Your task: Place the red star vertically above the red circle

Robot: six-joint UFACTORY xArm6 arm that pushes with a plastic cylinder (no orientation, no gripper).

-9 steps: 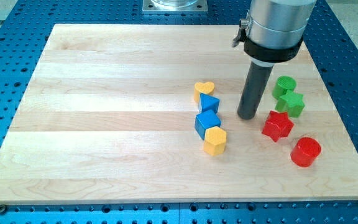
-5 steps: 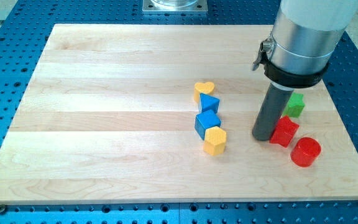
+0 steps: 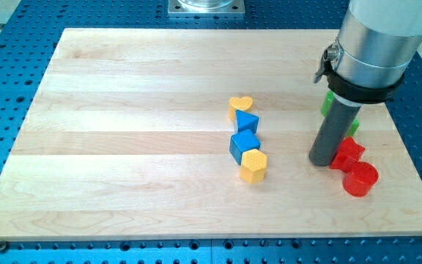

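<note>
The red star lies at the view's right on the wooden board, partly hidden by my rod. The red circle sits just below and slightly right of it, touching or nearly touching. My tip stands against the star's left side.
A green circle and a green star are mostly hidden behind the rod, above the red star. Near the middle a yellow heart, a blue triangle, a blue cube and a yellow hexagon form a column.
My tip has moved right and down the view, pushing the red star down-right until it sits just above the red circle. The rod now covers most of the green blocks.
</note>
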